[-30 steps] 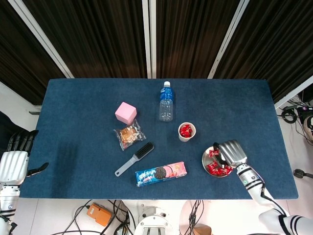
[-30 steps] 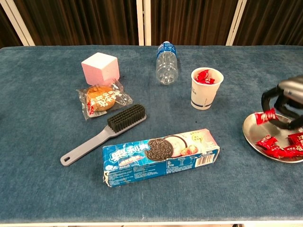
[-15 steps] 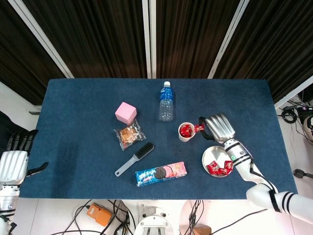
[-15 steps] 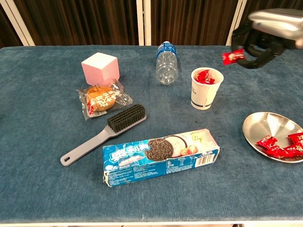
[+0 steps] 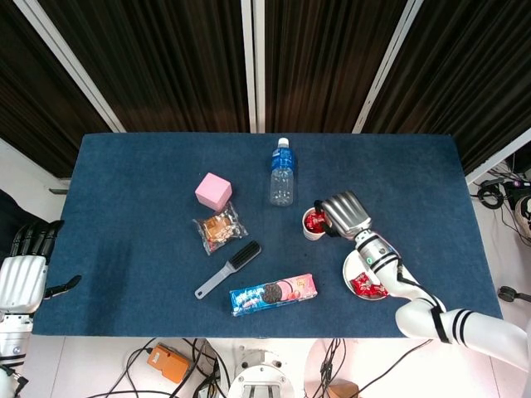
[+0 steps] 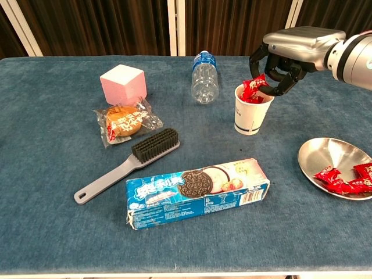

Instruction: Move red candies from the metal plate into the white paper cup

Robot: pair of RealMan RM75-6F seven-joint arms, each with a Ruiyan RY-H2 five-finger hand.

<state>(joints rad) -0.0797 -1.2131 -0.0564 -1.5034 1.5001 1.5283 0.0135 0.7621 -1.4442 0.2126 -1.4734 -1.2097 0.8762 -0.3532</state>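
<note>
My right hand (image 6: 290, 52) (image 5: 344, 214) hovers just over the mouth of the white paper cup (image 6: 251, 116) (image 5: 314, 228) and pinches a red candy (image 6: 254, 87) right above the rim. Red candies lie inside the cup. The metal plate (image 6: 331, 157) (image 5: 355, 267) sits to the right of the cup with several red candies (image 6: 343, 179) (image 5: 365, 287) on its near side. My left hand (image 5: 23, 278) rests off the table's left edge with its fingers apart, holding nothing.
A water bottle (image 6: 204, 78) lies left of the cup. A pink cube (image 6: 123, 83), a wrapped pastry (image 6: 123, 122), a grey brush (image 6: 131, 163) and a cookie box (image 6: 197, 190) fill the table's left and middle.
My right hand lifted a red candy off the plate, carried it left and lowered it to the cup's mouth. The left hand has not moved.
</note>
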